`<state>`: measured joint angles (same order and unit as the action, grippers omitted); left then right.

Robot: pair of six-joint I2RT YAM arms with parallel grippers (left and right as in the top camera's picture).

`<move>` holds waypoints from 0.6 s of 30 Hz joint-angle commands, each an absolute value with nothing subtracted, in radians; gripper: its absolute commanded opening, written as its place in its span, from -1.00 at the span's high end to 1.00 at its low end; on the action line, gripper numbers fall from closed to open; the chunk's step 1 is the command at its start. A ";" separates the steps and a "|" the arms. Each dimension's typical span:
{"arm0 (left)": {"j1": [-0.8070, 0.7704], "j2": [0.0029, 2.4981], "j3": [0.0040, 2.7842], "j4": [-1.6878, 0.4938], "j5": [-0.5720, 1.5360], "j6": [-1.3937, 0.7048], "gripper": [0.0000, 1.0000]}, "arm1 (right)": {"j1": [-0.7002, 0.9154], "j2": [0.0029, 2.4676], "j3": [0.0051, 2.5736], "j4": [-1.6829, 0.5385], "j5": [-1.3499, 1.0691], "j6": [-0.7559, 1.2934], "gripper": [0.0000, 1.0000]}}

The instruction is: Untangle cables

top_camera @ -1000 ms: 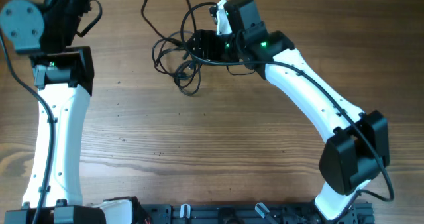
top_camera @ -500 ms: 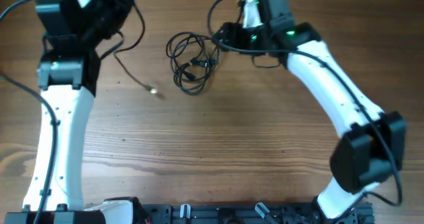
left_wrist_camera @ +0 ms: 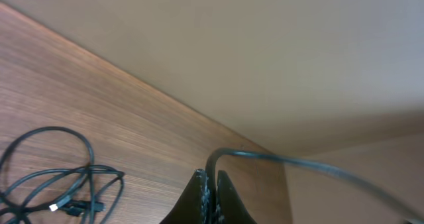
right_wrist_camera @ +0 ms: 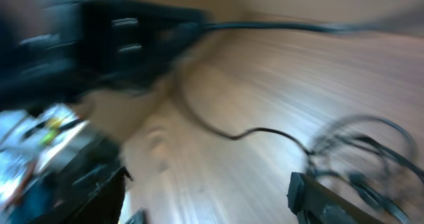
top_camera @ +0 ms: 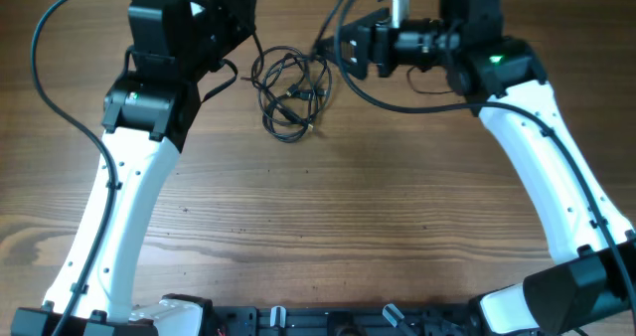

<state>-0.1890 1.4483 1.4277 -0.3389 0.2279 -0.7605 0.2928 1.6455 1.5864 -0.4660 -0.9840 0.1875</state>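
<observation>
The cables (top_camera: 288, 92) lie as a small knotted coil of thin black cord on the wooden table (top_camera: 328, 227) near its back middle. In the left wrist view the coil (left_wrist_camera: 59, 184) shows at the lower left. My left gripper (top_camera: 238, 8) (left_wrist_camera: 211, 175) is just left of the coil, shut on one thin black strand (left_wrist_camera: 278, 159) that arcs away to the right. My right gripper (top_camera: 345, 50) (right_wrist_camera: 209, 197) hovers just right of the coil, open, with nothing between its fingers. Its view is blurred; the coil (right_wrist_camera: 371, 154) and a loose strand (right_wrist_camera: 258, 130) show there.
Thicker black wires (top_camera: 60, 18) fixed to the arms loop at the back left and around the right wrist. The table's far edge meets a beige wall (left_wrist_camera: 265, 52) right behind the left gripper. A black rail (top_camera: 328, 321) runs along the front edge.
My left gripper has swung right, to just beside the coil, still shut on its strand. The right gripper has shifted right off the coil and opened wider. The coil shifted slightly right early on.
</observation>
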 commanded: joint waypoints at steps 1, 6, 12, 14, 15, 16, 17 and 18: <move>-0.160 1.448 1.431 -0.367 0.194 -0.767 0.92 | 0.197 1.654 1.591 -0.459 -1.326 0.071 -0.62; -0.131 1.448 1.431 -0.454 0.133 -0.783 0.92 | -0.011 1.654 1.591 -0.465 -1.428 0.096 -0.75; -0.186 1.448 1.431 -0.454 0.221 -1.201 0.92 | 0.202 1.661 1.591 -0.543 -0.991 0.077 -0.75; -0.210 1.448 1.431 -0.454 0.291 -1.389 0.92 | 0.308 1.661 1.591 -0.530 -0.810 0.076 -0.75; -0.217 1.448 1.431 -0.454 0.321 -1.470 0.92 | 0.351 1.663 1.591 -0.520 -0.751 0.056 -0.75; -0.220 1.448 1.431 -0.454 0.339 -1.531 0.92 | 0.387 1.665 1.591 -0.514 -0.705 0.021 -0.74; -0.221 1.448 1.431 -0.453 0.360 -1.594 0.92 | 0.418 1.665 1.591 -0.509 -0.655 0.003 -0.74; -0.221 1.448 1.431 -0.453 0.384 -1.637 0.92 | 0.442 1.668 1.591 -0.503 -0.607 0.000 -0.72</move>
<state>-0.2165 1.4483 1.4281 -0.4572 0.2974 -1.4185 0.3939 1.6512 1.5864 -0.5163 -0.7925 0.0559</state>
